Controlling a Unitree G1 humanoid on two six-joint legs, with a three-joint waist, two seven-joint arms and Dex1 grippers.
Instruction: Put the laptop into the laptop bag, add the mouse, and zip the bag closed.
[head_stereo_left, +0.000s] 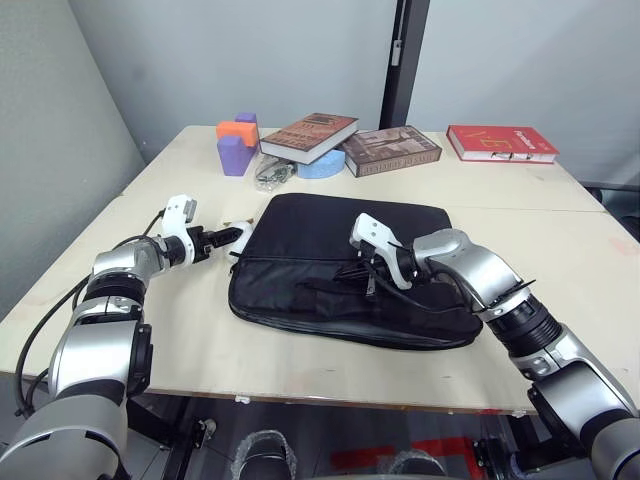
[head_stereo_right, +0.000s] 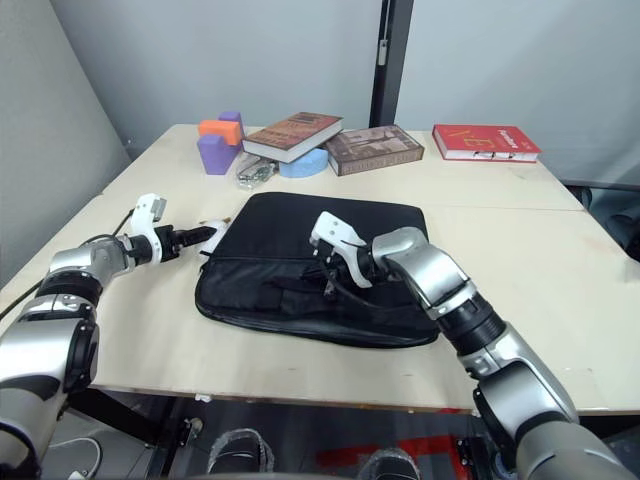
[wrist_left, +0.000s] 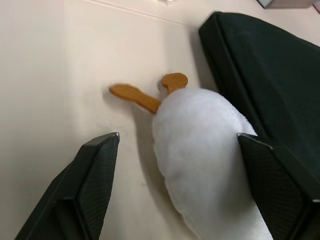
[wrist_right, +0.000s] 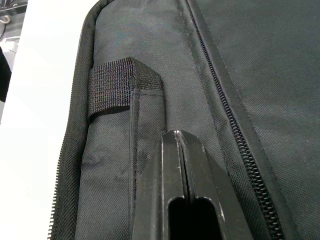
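Two steps seem left: the mouse (wrist_left: 210, 155), between the left end effector's (head_stereo_left: 232, 238) spread fingers, lies at the laptop bag's (head_stereo_left: 330, 240) nine o'clock; the right end effector (wrist_right: 182, 150), pressed together, rests on it.

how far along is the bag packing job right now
No laptop lies on the table, so it may already be inside the laptop bag; I cannot see in. In hand: the left gripper is open around a white plush mouse with orange feet beside the bag's left edge, while the right gripper rests shut on the bag near its zip. Whether the zip is fully shut I cannot tell.
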